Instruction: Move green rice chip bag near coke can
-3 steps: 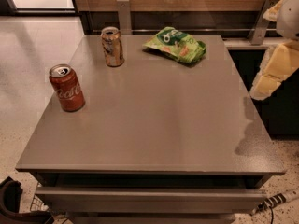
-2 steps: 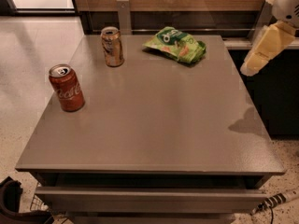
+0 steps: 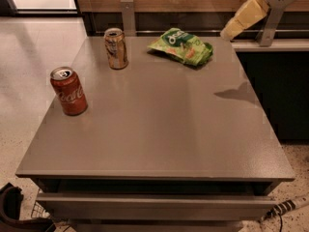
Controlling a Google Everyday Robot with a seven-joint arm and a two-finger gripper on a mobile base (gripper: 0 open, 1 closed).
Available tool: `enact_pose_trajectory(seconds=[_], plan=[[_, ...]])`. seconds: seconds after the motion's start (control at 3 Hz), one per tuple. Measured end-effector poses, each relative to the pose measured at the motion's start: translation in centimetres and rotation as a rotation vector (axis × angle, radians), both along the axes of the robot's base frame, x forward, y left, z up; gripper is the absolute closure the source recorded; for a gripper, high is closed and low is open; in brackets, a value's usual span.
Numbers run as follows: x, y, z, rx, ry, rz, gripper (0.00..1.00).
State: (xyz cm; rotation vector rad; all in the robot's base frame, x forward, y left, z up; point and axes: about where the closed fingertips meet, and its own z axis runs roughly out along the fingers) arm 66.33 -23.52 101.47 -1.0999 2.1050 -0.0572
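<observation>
The green rice chip bag (image 3: 182, 46) lies flat at the far edge of the grey table (image 3: 159, 129), right of centre. The red coke can (image 3: 69, 91) stands upright near the table's left edge. My gripper (image 3: 231, 32) hangs in the air at the upper right, with cream-coloured fingers pointing down and left. It is above the table's far right corner, a short way right of the bag and not touching it. It holds nothing that I can see.
A gold/tan can (image 3: 116, 48) stands upright at the far left, left of the bag. A wooden wall with a metal rail runs behind the table. A dark cabinet (image 3: 280, 91) stands on the right. Tiled floor lies on the left.
My gripper has moved up and to the left, from beside the table's right edge toward the far right corner near the bag. The bag and both cans have not moved.
</observation>
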Motion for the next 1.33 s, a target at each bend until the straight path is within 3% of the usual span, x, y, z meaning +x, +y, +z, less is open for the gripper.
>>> enact_pose_trajectory(seconds=[0.67,1.0,1.33], plan=[[6.8,4.1,-2.7,0.185,0.026,0.020,0.00],[6.8,4.1,-2.7,0.185,0.026,0.020,0.00],[8.5,3.8,-4.4,0.214,0.039,0.003,0.00]])
